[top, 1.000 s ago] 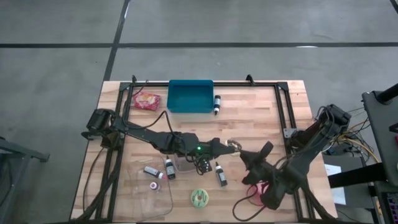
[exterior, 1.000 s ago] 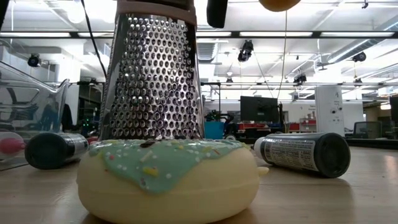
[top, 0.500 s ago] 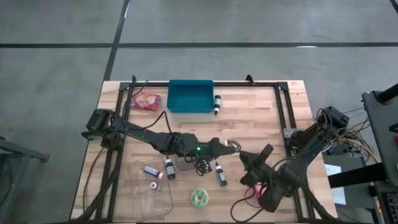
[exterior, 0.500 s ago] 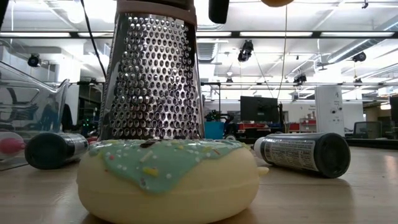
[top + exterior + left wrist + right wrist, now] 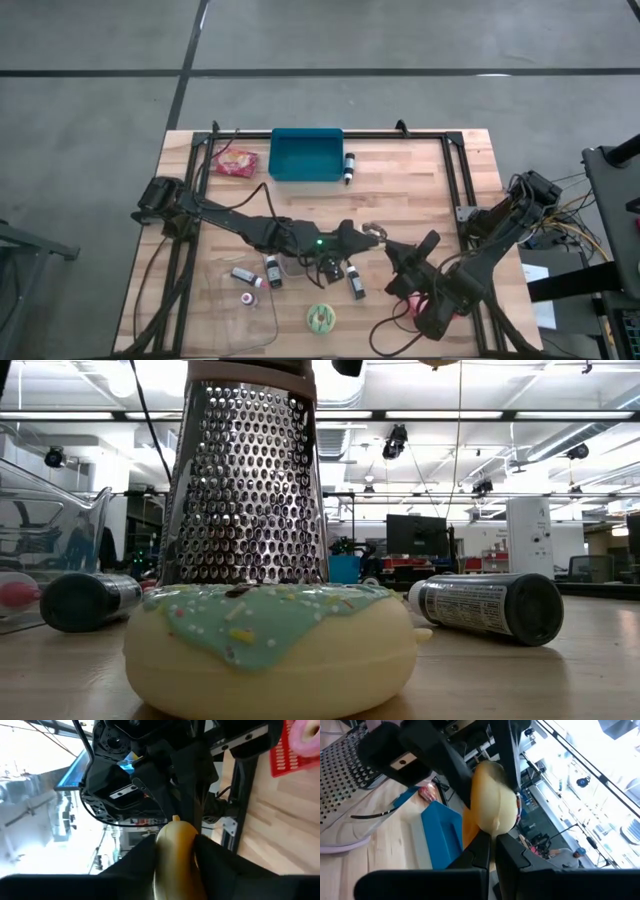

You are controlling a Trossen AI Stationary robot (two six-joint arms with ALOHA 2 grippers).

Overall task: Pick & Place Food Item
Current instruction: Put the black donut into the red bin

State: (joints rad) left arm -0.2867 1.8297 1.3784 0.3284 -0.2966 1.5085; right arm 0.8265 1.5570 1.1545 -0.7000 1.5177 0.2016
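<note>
A doughnut with brown icing hangs above the middle of the table between my two grippers. My left gripper (image 5: pixel 366 236) reaches it from the table's left and has a finger on each side of it. My right gripper (image 5: pixel 492 847) comes from the right and is shut on the doughnut's rim (image 5: pixel 495 827). Only this doughnut's underside (image 5: pixel 438 363) shows at the top of the low view. A doughnut with green icing (image 5: pixel 270 650) lies flat on the table by the near edge, in front of a metal grater (image 5: pixel 245 480). My left gripper has the brown-iced doughnut's two sides (image 5: pixel 161 851) between its fingers (image 5: pixel 210 852), which lie along it. The brown-iced doughnut is clear of the table. My right gripper pinches this doughnut's rim between its two fingertips, coming from the side opposite my left gripper.
A blue bin (image 5: pixel 306 155) and a red packet (image 5: pixel 235 161) lie at the far edge. Several dark bottles (image 5: pixel 354 283) lie around the grater (image 5: pixel 300 262). A clear container (image 5: pixel 240 305) stands near left. A red basket (image 5: pixel 292 750) sits under the right arm.
In the low view the brown-iced doughnut and the dark finger beside it have gone up a little and now barely show at the picture's top. The things on the table have kept still.
</note>
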